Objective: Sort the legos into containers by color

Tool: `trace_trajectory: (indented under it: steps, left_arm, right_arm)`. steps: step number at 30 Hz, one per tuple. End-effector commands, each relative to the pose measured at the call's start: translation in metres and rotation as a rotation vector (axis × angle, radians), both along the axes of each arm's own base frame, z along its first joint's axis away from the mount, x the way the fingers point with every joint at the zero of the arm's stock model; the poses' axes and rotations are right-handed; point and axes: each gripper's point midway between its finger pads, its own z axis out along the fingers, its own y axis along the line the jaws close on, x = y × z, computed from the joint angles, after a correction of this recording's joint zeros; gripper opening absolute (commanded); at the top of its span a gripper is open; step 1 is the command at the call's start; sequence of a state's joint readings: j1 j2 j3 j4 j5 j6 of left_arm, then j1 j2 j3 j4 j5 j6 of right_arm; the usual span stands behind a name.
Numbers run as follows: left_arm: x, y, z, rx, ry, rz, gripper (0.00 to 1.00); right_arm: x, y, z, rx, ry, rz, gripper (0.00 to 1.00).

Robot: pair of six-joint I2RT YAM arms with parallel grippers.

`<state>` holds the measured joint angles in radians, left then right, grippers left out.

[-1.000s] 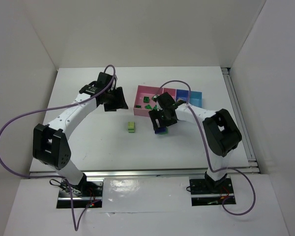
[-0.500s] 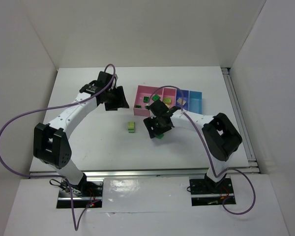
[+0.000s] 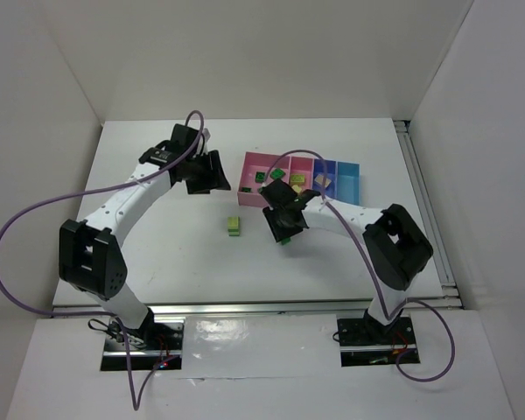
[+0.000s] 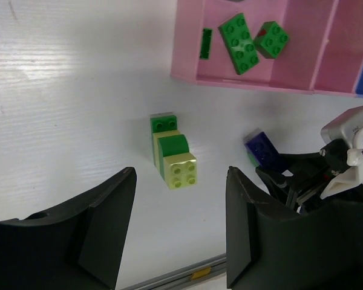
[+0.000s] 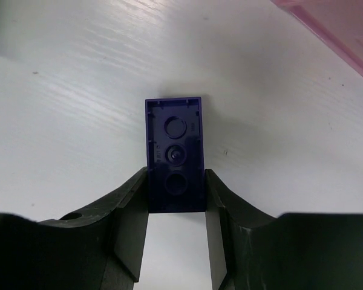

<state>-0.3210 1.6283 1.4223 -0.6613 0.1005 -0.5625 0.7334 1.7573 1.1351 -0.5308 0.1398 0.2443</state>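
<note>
Right end effector (image 5: pixel 175 181) tight on dark-blue lego (image 5: pixel 174 130), long axis straight ahead

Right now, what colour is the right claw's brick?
Dark purple-blue brick; clearest in right wrist view.

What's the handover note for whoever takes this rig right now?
Left claw: open, empty, above the table left of the pink bin.
Right claw: shut on the blue brick, which is studs-down at table level.
Done: green bricks in the pink bin; lime bricks in the next bin.
Left: bin the blue brick, then probably split and sort the green-lime stack on the table.
</note>
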Motion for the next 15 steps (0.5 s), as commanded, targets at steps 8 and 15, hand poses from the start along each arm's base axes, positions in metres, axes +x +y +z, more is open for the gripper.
trace_trajectory:
  steps: [8, 15]
  left_arm:
    - [-0.028, -0.073, 0.068, -0.397, -0.096, -0.582, 0.66]
    - [-0.043, -0.087, 0.086, -0.566, -0.114, -0.697, 0.76]
  right_arm:
    - [-0.017, 0.035, 0.139, 0.519, -0.078, 0.201, 0.18]
    - [-0.031, 0.033, 0.161, 0.638, -0.025, 0.265, 0.18]
